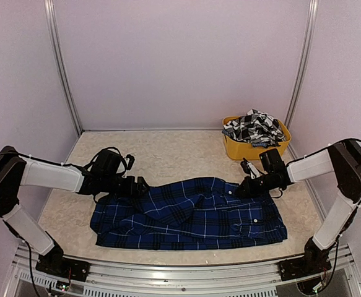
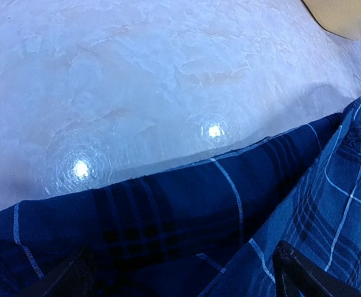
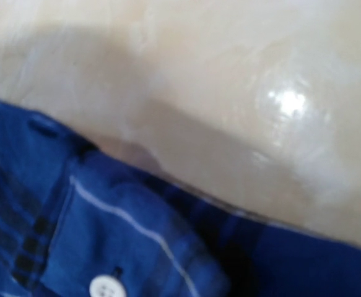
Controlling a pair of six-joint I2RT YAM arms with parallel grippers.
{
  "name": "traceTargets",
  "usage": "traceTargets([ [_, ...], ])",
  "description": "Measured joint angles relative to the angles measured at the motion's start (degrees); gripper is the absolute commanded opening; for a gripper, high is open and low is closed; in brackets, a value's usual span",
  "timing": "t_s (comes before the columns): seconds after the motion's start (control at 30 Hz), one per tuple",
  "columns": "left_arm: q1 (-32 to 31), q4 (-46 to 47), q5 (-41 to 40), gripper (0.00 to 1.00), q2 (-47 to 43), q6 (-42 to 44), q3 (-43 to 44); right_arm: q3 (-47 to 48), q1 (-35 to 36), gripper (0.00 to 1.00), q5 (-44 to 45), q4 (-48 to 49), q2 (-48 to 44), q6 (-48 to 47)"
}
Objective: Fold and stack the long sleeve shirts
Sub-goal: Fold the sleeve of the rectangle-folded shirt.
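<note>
Top external view: blue shirt (image 1: 192, 216) lies spread on the worktop (image 1: 168, 154), left gripper (image 1: 141, 187) wide at its far edge. Whether the right gripper (image 1: 238, 190) grips cannot be told. Both should pinch that edge evenly.

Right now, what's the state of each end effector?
Left end effector: open, jaws spread over the blue shirt.
Right end effector: at the shirt's far edge; whether it is open or closed cannot be told.
</note>
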Motion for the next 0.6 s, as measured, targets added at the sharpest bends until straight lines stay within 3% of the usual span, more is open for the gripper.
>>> traceTargets([
  [0.33, 0.0, 0.0, -1.9, 0.99, -1.4, 0.1, 0.0, -0.5, -0.2, 0.0, 1.6, -1.7, -3.8, 0.7],
  [0.6, 0.0, -0.1, -3.7, 0.99, -1.9, 0.7, 0.0, 4.0, -1.1, 0.0, 7.2, -13.5, -9.5, -2.3],
])
